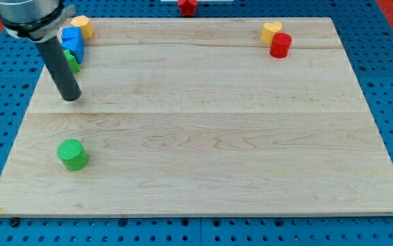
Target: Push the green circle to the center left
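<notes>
The green circle (72, 154) sat near the bench's (203, 137) eight o'clock corner. Our tip (71, 96) stood apart at its twelve o'clock; we carried no hand.

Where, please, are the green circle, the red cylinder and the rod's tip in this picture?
green circle (72, 153): camera view, on its top face.
red cylinder (280, 44): camera view, on its side wall.
my tip (72, 98): camera view, at the rod's very end, above the green circle.

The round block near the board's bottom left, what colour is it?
Green: the green circle, plain in the camera view, below my tip.
</notes>
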Available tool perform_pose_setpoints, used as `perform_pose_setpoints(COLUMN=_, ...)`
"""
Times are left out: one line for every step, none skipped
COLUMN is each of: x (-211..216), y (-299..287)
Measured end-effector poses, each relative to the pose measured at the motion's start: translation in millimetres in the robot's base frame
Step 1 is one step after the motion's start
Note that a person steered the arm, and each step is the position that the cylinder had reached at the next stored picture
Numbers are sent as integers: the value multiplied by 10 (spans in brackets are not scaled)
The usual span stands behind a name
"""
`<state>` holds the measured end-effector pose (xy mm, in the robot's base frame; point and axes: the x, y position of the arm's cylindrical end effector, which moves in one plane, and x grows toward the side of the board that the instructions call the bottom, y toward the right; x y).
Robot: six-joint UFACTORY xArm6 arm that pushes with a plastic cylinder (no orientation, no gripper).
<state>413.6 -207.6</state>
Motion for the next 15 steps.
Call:
perform_pose_setpoints(x=464, y=223)
perform_pose_setpoints(x=685, y=731)
perform_pose_setpoints(x=1090, y=968)
perform_pose_setpoints(x=1434, y=841)
perform_pose_setpoints(x=1358, y=398)
perform_pose_setpoints(x=1129, y=156)
perform_pose_setpoints(x=916, y=149)
perform_pose_setpoints(x=932, y=133)
perform_pose_setpoints(x=1087, y=-56)
perform_pose_setpoints(x=1075, y=-388)
perform_pose_setpoints(x=886, y=-463)
perform_pose_setpoints(x=668, y=-489)
perform_pose_setpoints(x=457, y=-533)
perform_pose_setpoints(x=433, y=-536)
perform_pose_setpoints(x=515, y=-546)
